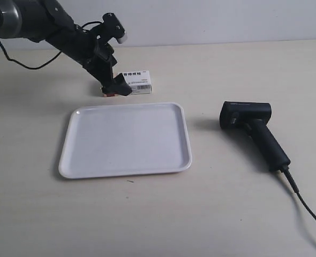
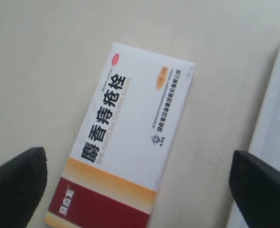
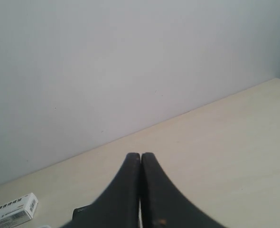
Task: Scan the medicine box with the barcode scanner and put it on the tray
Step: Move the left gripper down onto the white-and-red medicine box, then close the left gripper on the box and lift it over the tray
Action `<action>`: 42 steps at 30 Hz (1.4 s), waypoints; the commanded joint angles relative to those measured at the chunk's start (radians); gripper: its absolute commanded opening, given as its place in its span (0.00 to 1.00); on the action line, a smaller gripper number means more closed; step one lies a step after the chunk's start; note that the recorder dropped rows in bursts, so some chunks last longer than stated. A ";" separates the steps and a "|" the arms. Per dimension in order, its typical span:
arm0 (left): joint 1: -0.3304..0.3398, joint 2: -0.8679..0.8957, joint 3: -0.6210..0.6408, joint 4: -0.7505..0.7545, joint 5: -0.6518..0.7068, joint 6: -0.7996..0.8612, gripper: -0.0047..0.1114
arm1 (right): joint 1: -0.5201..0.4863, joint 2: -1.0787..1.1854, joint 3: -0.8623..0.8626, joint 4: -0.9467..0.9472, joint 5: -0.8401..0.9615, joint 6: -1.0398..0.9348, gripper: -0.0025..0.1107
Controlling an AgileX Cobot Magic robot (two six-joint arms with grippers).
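Note:
The medicine box (image 1: 139, 81) lies flat on the table just behind the tray (image 1: 126, 140). The left wrist view shows its white face with black text and its dark red and tan end (image 2: 126, 142) between the fingers. My left gripper (image 2: 137, 156) is open, lowered over that end (image 1: 115, 88), one finger on each side and apart from the carton. The barcode scanner (image 1: 254, 131) lies on its side to the right of the tray. My right gripper (image 3: 140, 156) is shut with nothing in it, raised and facing the back wall. The box (image 3: 16, 209) shows small in that view.
The scanner's black cable (image 1: 308, 209) runs off toward the front right corner. The tray's white rim (image 2: 277, 95) lies close beside the box. A pale wall stands behind the table. The right arm is out of the exterior view.

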 commanded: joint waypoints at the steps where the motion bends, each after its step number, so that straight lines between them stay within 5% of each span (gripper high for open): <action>1: -0.002 0.069 -0.109 -0.026 0.032 0.002 0.91 | 0.000 -0.006 0.004 -0.004 -0.009 -0.011 0.02; 12: 0.009 0.185 -0.233 -0.025 0.148 -0.042 0.89 | 0.000 -0.006 0.004 -0.004 -0.015 -0.030 0.02; 15: 0.015 0.185 -0.254 -0.025 0.144 -0.040 0.69 | 0.000 -0.006 0.004 -0.004 -0.029 -0.030 0.02; 19: 0.016 0.168 -0.287 -0.023 0.154 -0.051 0.11 | 0.000 -0.006 0.004 -0.004 -0.046 -0.037 0.02; 20: 0.016 0.153 -0.292 -0.020 0.175 -0.056 0.05 | 0.000 -0.006 0.004 -0.004 -0.052 -0.037 0.02; 27: 0.011 -0.078 -0.273 -0.113 0.526 0.009 0.09 | 0.000 0.015 0.004 -0.001 -0.081 -0.037 0.02; 36: -0.047 -0.502 0.366 -0.241 0.500 0.333 0.09 | 0.000 0.419 -0.039 0.023 -0.106 -0.037 0.04; 39: -0.077 -0.633 0.611 -0.355 0.233 0.471 0.09 | 0.000 0.643 -0.084 0.023 -0.127 -0.037 0.12; 42: -0.129 -0.767 0.851 -0.492 0.010 0.733 0.09 | 0.092 1.011 -0.203 -0.029 -0.209 -0.037 0.37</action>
